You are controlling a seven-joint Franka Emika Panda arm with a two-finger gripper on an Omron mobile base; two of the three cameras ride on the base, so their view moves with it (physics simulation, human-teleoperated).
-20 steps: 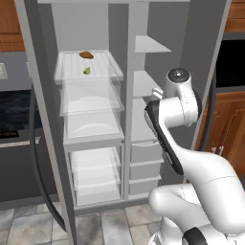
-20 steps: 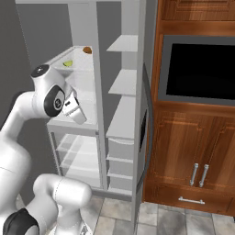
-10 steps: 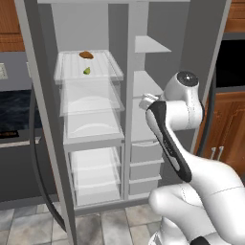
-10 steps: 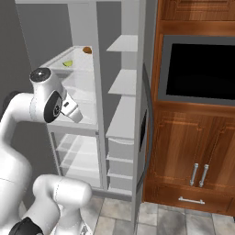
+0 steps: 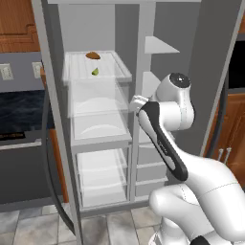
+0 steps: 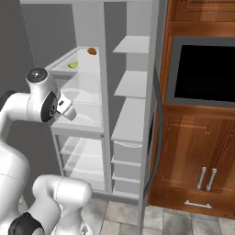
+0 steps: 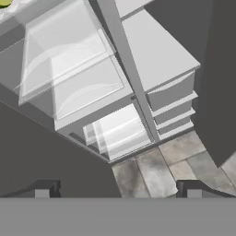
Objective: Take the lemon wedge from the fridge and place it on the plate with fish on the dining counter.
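The fridge (image 5: 210, 72) stands open, with white translucent shelves (image 5: 98, 107) inside. On its top left shelf lies the tiny yellow-green lemon wedge (image 5: 95, 72) (image 6: 73, 65), which also peeks in at the top left corner of the hand view (image 7: 4, 2). My gripper (image 5: 137, 101) (image 6: 67, 106) (image 7: 117, 191) hangs in front of the middle shelves, below and to the right of the wedge and well apart from it. It is open, its fingertips (image 7: 46, 189) wide apart with nothing between them. The plate, the fish and the dining counter are out of view.
A brown oval food item (image 5: 93, 55) (image 6: 92, 51) lies behind the wedge on the same shelf. The fridge's centre divider (image 5: 141, 72) separates the right shelves and drawers (image 6: 128, 151). A wall oven (image 6: 206, 73) in wooden cabinets stands on the right, tiled floor (image 7: 166, 166) below.
The arm has swung left, carrying the hand from the fridge's centre divider toward the left compartment and slightly lower. The wedge has not moved.
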